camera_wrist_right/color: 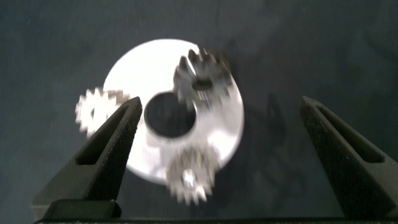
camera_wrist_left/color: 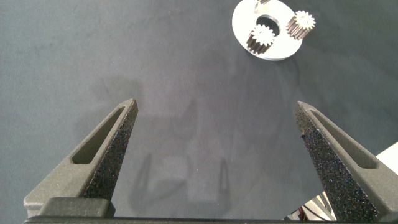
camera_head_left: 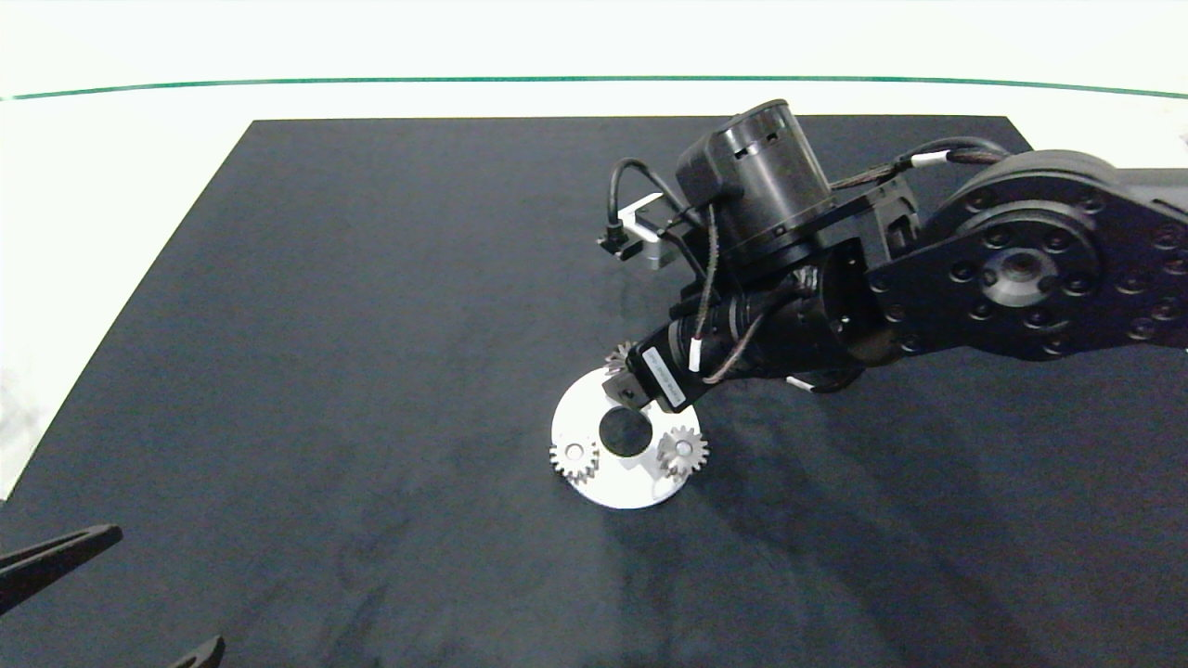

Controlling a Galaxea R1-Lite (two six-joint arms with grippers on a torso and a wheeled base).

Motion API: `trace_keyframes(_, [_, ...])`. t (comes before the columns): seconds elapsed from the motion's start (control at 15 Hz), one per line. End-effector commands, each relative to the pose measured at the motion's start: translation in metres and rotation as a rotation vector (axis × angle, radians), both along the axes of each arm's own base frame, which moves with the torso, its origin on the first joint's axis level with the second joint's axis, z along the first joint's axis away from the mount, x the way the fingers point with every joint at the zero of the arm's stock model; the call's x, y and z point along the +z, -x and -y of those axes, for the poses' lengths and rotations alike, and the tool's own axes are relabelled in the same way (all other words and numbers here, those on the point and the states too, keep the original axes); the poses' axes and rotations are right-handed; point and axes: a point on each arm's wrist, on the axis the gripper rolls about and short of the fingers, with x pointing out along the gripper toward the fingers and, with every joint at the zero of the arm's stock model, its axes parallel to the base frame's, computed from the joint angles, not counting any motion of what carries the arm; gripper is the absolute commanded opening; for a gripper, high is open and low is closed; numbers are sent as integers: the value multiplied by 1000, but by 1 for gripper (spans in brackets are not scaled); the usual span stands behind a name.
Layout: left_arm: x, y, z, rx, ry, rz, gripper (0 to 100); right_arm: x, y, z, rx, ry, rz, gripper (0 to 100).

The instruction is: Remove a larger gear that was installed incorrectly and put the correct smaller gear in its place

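A white round plate [camera_head_left: 613, 492] with a dark centre hole lies mid-mat and carries three silver gears. The gear on its far edge looks widest and tallest in the right wrist view [camera_wrist_right/color: 202, 78]; I take it for the larger gear. Two small gears sit at the right edge [camera_head_left: 682, 452] [camera_wrist_right/color: 93, 111] and left edge. No other smaller gear shows. My right gripper [camera_head_left: 636, 391] [camera_wrist_right/color: 221, 106] hovers open over the plate's far part, holding nothing. My left gripper [camera_head_left: 167, 586] [camera_wrist_left/color: 217, 112] rests open at the near left.
The black mat [camera_head_left: 371, 325] covers the table, with a white surface around it. The bulky right arm [camera_head_left: 1012, 269] reaches in over the mat's right side and hides the mat beneath it.
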Motion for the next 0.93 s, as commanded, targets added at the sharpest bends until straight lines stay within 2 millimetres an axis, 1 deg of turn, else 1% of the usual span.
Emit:
trace_keyframes(0.07, [0,0,0,7,-1,1,100,11,14,23,-28,12,7,100])
trace_keyframes(0.13, [0,0,0,7,-2,0,100,10,8,31,-58,18,4,100])
trace_keyframes(0.33, [0,-1,0,10,-3,-3,100,11,-6,40,-105,5,19,100])
trace_keyframes(0.53, [0,-1,0,7,-3,-5,100,9,-17,31,-108,-9,32,100])
trace_keyframes(0.67, [0,-1,0,7,-3,-3,100,5,-25,23,-110,-8,32,100])
trace_keyframes(0.93, [-1,0,0,7,-4,-4,100,-4,-30,11,-98,1,23,100])
